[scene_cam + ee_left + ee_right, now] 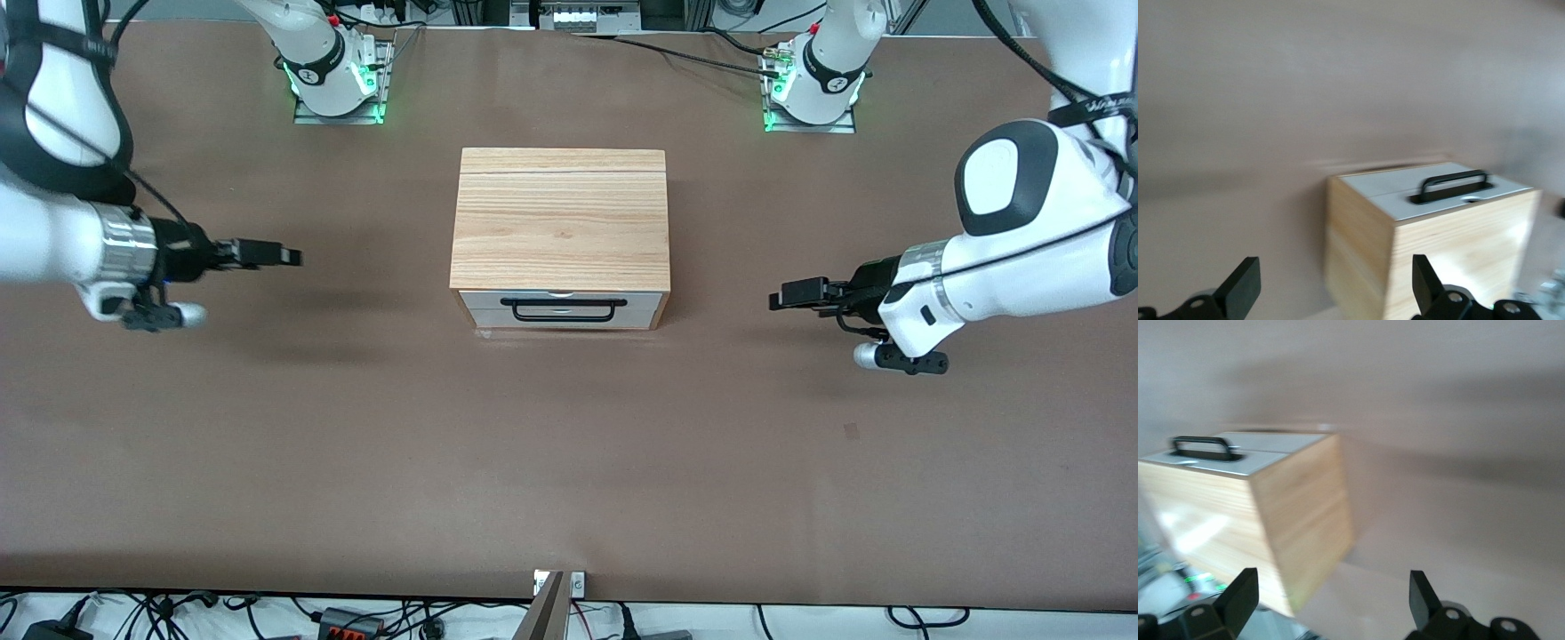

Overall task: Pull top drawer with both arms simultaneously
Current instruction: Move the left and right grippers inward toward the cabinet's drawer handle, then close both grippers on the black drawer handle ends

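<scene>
Mid-bench, top drawer [562, 308] shut; left tool [788, 295], right tool [283, 257] flank box, both spread wide, empty. Approach step; next, reach handle [562, 309].

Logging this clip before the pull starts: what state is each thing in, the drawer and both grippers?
Top drawer with white front and black bar handle: shut, flush with its light-wood box.
Left gripper: open, empty, over the table toward the left arm's end, apart from the box.
Right gripper: open, empty, over the right arm's end, apart from the box.
</scene>
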`<state>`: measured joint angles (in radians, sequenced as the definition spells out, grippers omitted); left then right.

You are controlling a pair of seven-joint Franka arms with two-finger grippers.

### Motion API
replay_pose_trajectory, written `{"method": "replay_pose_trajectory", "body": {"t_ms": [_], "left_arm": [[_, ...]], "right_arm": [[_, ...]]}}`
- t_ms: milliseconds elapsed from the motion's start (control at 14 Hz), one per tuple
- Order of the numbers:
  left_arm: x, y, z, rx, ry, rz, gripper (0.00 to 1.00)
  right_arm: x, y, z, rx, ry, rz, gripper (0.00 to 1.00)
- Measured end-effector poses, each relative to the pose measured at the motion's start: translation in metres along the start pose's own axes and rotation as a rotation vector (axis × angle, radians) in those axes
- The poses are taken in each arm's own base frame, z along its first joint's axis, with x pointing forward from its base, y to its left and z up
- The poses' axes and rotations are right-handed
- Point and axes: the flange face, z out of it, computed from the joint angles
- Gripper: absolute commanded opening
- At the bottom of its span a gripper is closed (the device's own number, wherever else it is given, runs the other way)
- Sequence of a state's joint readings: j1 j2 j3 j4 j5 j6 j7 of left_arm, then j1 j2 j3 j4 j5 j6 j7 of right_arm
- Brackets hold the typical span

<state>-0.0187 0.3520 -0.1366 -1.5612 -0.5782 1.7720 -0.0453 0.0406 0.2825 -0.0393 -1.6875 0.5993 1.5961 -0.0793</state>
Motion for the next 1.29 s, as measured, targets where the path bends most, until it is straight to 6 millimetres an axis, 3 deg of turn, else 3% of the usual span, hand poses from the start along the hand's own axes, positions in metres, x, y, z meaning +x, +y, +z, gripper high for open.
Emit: {"method": "replay_pose_trajectory", "body": {"t_ms": [143, 500, 643, 857, 1071, 1143, 1214, 1286], "left_arm": [[0.016, -0.002, 0.026, -0.133, -0.002, 0.008, 1.0], [0.042, -0.005, 0.141, -0.392, -0.092, -0.009, 1.0], [0.043, 0.0, 0.182, -0.467, -0.113, 0.015, 1.0], [0.037, 0.009, 0.232, -0.528, -0.159, 0.012, 0.99], [0.034, 0.009, 0.263, -0.587, -0.169, 0.031, 0.92], [0.034, 0.008, 0.27, -0.606, -0.168, 0.029, 0.87], [0.035, 0.005, 0.276, -0.627, -0.163, 0.031, 0.84], [0.035, 0.002, 0.284, -0.648, -0.157, 0.038, 0.78]], "right_arm": [[0.018, -0.008, 0.029, 0.167, -0.019, -0.031, 1.0], [0.065, -0.039, 0.127, 0.473, 0.028, -0.155, 1.0], [0.081, -0.043, 0.181, 0.603, 0.061, -0.232, 1.0], [0.098, -0.031, 0.253, 0.745, 0.124, -0.287, 1.0], [0.1, -0.036, 0.296, 0.786, 0.183, -0.302, 1.0], [0.098, -0.043, 0.305, 0.783, 0.187, -0.297, 0.93], [0.095, -0.049, 0.313, 0.775, 0.186, -0.295, 0.74], [0.092, -0.052, 0.319, 0.768, 0.18, -0.296, 0.66]]}}
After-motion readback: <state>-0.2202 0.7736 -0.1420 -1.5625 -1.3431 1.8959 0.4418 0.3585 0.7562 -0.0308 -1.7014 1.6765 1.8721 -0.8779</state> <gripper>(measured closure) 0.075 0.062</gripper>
